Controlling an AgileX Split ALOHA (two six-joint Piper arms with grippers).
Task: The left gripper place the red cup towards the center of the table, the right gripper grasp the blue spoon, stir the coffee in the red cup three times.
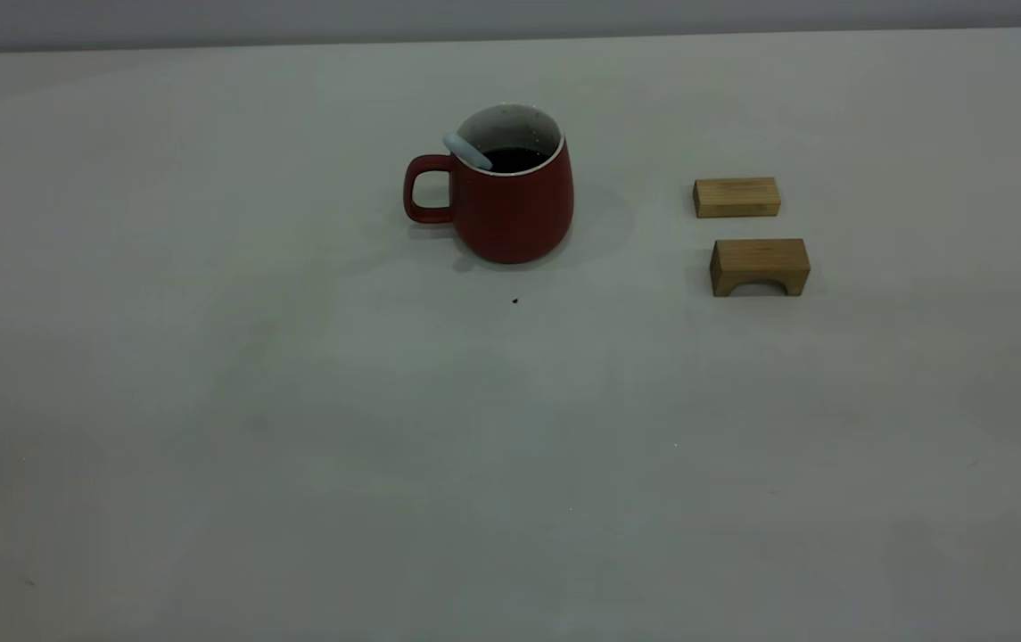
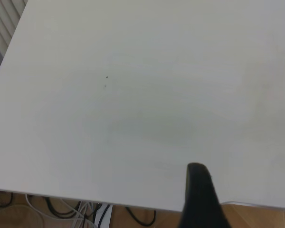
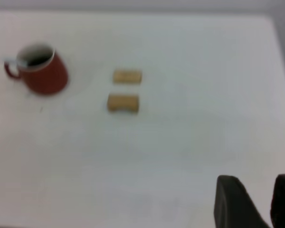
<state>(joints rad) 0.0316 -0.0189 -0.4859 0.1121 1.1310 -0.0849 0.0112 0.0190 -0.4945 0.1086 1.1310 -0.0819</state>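
The red cup (image 1: 510, 209) stands upright at mid-table, a little toward the far side, with its handle pointing left. Dark coffee (image 1: 517, 159) fills its lower part. The blue spoon (image 1: 467, 152) leans inside it, its pale handle resting on the rim above the cup's handle. Neither arm appears in the exterior view. The left gripper (image 2: 199, 194) hovers at a table edge, far from the cup, with bare tabletop ahead of it. The right gripper (image 3: 271, 190) is open and holds nothing; it sits well back from the red cup (image 3: 42, 78), which shows small and far off.
Two wooden blocks lie right of the cup: a flat one (image 1: 736, 197) and an arched one (image 1: 759, 266) nearer the front. A tiny dark speck (image 1: 514, 301) marks the table just in front of the cup. Cables (image 2: 61, 211) hang below the table edge (image 2: 85, 202).
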